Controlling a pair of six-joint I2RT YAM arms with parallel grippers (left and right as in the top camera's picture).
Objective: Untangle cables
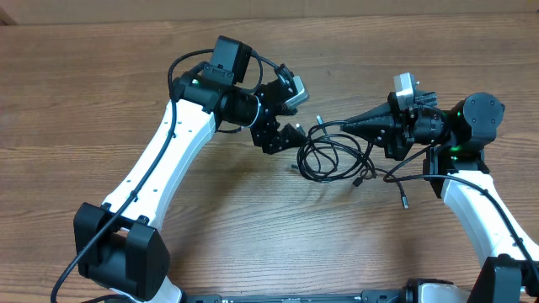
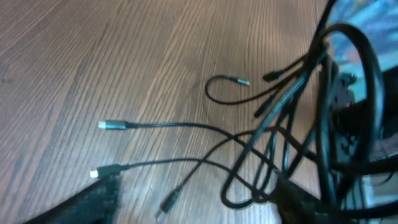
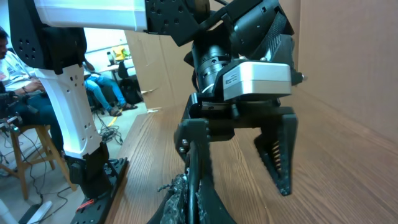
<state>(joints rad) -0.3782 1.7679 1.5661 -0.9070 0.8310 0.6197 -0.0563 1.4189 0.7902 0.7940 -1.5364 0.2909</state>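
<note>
Several thin black cables (image 1: 330, 158) hang in a tangled loop above the wood table between my two grippers. My right gripper (image 1: 344, 126) points left and is shut on one cable strand (image 3: 195, 163), which runs down from its fingertips (image 3: 181, 198). My left gripper (image 1: 286, 139) faces it from the left, open, with its serrated fingers (image 3: 280, 155) set wide apart. In the left wrist view the cable loops (image 2: 249, 180) hang at the right, and loose plug ends (image 2: 112, 125) spread out over the table.
Loose cable ends (image 1: 404, 202) trail towards the right arm and near the tangle (image 1: 358, 179). The white left arm (image 1: 160, 160) crosses the left half of the table. Bare wood table (image 1: 253, 227) lies in front of the tangle.
</note>
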